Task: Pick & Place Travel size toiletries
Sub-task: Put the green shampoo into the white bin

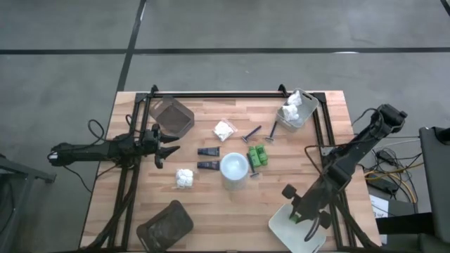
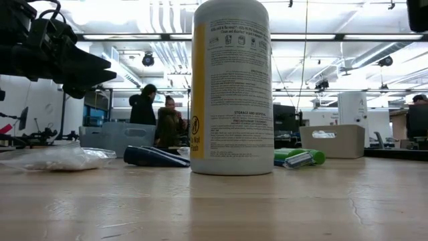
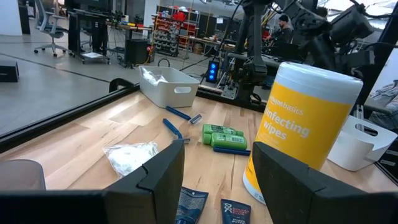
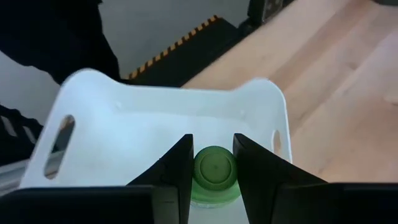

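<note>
The travel size toiletries lie mid-table: a yellow white-capped bottle (image 1: 234,169) standing upright, two dark tubes (image 1: 208,158), white packets (image 1: 225,130) (image 1: 184,177), green pieces (image 1: 258,156) and razors (image 1: 252,133). My right gripper (image 1: 300,211) hangs over the white tray (image 1: 281,228) at the near right corner, shut on a green piece (image 4: 214,173). At the table's left side my left gripper (image 1: 167,147) points level toward the bottle (image 3: 305,130), open with nothing between its fingers (image 3: 168,165). My right gripper pinches the green piece between its two fingers, one on each side of its round end (image 4: 214,167). The fingers slant down toward the tray. The piece is lifted clear above the tray's floor (image 4: 155,137).
A second white tray (image 1: 297,112) with white packets stands at the far right. Dark brown trays sit at the far left (image 1: 172,116) and the near left (image 1: 165,225). A black frame (image 1: 232,95) runs along the far edge. People stand in the room beyond the table.
</note>
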Action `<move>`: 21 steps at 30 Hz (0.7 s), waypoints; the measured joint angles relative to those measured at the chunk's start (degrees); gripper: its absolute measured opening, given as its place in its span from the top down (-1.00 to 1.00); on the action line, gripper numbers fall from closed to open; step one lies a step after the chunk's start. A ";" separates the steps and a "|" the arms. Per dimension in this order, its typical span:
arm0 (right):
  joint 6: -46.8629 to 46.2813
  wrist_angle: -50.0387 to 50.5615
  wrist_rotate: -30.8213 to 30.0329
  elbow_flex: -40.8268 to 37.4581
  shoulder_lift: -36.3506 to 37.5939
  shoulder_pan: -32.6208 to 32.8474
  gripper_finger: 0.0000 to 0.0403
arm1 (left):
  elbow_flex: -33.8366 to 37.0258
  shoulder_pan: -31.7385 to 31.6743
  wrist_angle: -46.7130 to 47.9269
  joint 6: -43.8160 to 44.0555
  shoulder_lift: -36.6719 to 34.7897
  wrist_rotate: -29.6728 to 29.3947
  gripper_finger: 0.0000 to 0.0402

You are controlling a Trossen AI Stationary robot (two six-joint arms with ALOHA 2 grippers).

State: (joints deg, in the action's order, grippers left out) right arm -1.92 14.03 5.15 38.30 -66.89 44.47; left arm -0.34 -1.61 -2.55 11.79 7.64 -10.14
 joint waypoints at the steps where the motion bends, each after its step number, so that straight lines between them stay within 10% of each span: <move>1: -0.08 -0.05 -0.62 -0.46 0.33 0.19 0.53 | 0.00 -0.02 0.00 0.00 0.00 -0.01 0.03; 21: -1.34 -8.70 -1.73 -6.29 -0.34 0.41 0.44 | 0.00 0.00 0.00 0.00 0.02 0.01 0.03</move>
State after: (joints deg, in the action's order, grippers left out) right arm -3.26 5.32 3.42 32.01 -67.23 44.88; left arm -0.34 -1.61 -2.55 11.79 7.66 -10.13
